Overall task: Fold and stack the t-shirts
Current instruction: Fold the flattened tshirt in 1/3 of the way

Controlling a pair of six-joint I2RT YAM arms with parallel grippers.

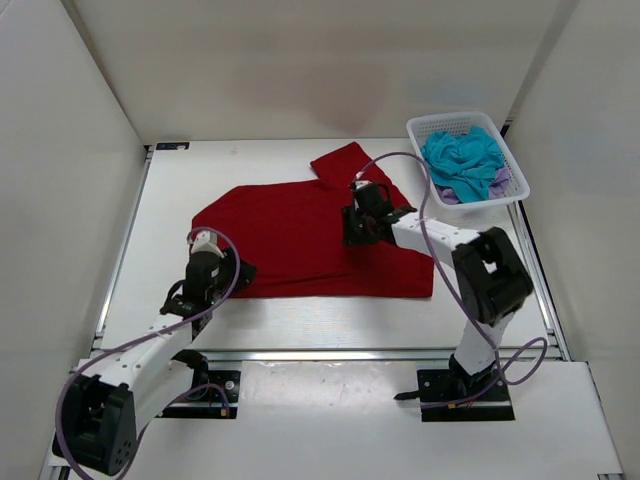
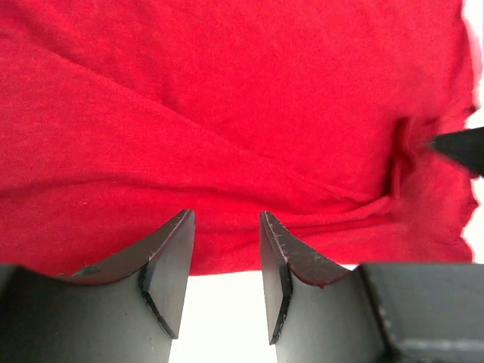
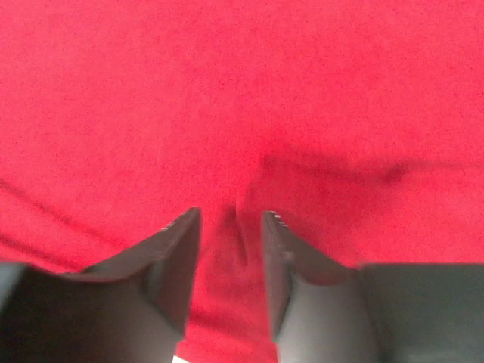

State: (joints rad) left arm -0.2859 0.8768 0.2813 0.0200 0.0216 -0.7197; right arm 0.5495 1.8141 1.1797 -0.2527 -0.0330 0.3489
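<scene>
Red t-shirt [image 1: 300, 240] lies spread mid-table [image 1: 180, 180]. Left gripper [image 2: 227, 215] at near hem, fingers half apart, empty. Right gripper [image 3: 231, 215] on cloth, fingers narrowly apart astride small ridge.

The white desk [image 1: 200, 180] carries two things directly. A red t-shirt [image 1: 300, 240] lies spread across its middle, mostly flat with shallow diagonal creases near the hem, one sleeve pointing toward the far side. Bare desk shows on the left, along the far edge, and in a strip in front of the hem. At the far right corner sits a white lattice basket [image 1: 480, 198], set askew and apart from the red cloth (it holds a teal t-shirt [image 1: 462, 158] over a lavender one [image 1: 448, 194]).
</scene>
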